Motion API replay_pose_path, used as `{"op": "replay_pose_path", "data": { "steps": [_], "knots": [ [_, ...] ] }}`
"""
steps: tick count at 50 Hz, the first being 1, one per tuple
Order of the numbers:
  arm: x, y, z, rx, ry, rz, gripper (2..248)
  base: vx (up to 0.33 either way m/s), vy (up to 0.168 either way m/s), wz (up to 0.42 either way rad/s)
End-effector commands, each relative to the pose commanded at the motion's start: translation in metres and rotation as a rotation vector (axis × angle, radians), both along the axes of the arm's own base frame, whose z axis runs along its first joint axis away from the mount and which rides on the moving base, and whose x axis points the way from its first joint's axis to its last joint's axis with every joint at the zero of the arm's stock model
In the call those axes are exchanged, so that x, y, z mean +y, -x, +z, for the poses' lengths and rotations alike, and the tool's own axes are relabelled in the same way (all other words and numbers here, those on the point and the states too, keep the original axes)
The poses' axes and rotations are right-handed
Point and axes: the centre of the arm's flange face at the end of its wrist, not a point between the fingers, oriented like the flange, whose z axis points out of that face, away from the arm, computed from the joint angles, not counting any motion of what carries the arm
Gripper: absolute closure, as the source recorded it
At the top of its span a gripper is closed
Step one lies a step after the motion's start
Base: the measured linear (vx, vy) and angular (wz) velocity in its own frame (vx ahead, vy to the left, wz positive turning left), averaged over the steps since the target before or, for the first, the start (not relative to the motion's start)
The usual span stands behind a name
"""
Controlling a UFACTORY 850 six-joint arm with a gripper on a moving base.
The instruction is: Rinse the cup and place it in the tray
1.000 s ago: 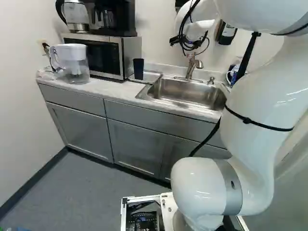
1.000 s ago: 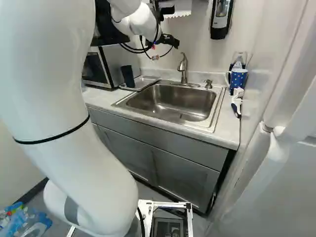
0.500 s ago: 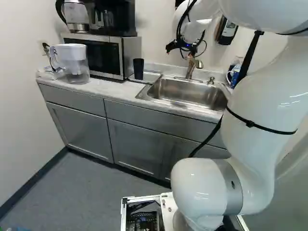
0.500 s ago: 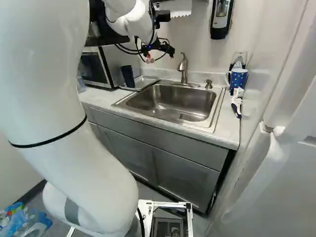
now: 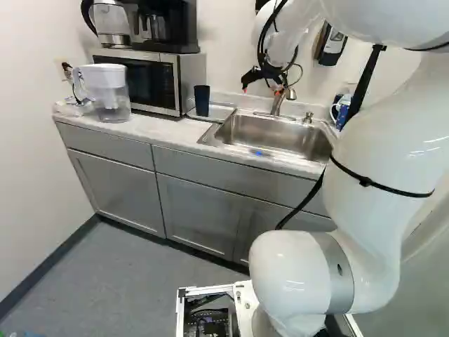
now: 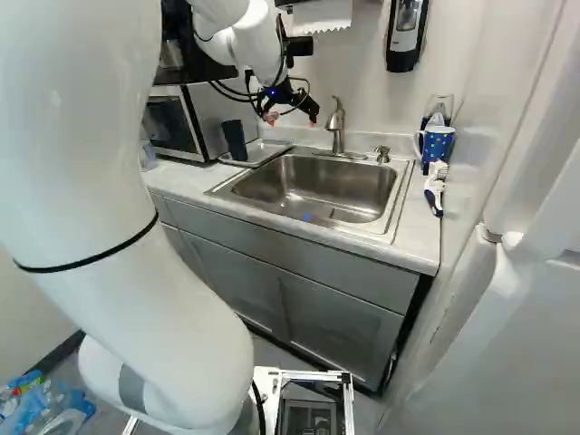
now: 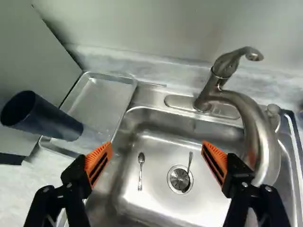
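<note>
High over the sink's back left part, the open gripper (image 6: pixel 290 118) points downward with nothing between its fingers. In the wrist view the gripper (image 7: pixel 156 149) has its orange-padded fingers wide apart above the sink (image 7: pixel 158 189). The dark blue cup (image 7: pixel 45 118) is upright, mouth up, well to one side of the gripper. Its foot appears to rest on the near end of the metal tray (image 7: pixel 97 106), beside the microwave. The same cup (image 5: pixel 202 100) is left of the sink in the left base view. Beyond one finger stands the faucet (image 7: pixel 258 137).
Two spoons lie in the sink, one (image 7: pixel 141 170) apart, the other (image 7: pixel 190 162) at the drain (image 7: pixel 180 179). The microwave (image 5: pixel 144 81) and a water pitcher (image 5: pixel 109 91) are left of the cup. A spotted mug (image 6: pixel 437 145) and a brush (image 6: pixel 435 186) stand right of the sink.
The gripper has swung downward and come lower over the sink, its fingers now pointing down. A small blue light spot shows at the sink's front. The base and cup have not moved.
</note>
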Motion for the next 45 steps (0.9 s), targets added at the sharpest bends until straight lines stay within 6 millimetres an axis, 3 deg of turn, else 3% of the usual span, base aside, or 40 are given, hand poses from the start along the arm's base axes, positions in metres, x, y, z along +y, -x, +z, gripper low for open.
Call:
{"op": "replay_pose_path", "data": {
  "steps": [17,45],
  "knots": [
    [-0.012,0.028,-0.008,0.144,-0.024,-0.028,3,0.0,0.0,0.0],
    [-0.044,0.067,-0.009,0.143,-0.029,-0.108,3,0.0,0.0,0.0]
  ]
}}
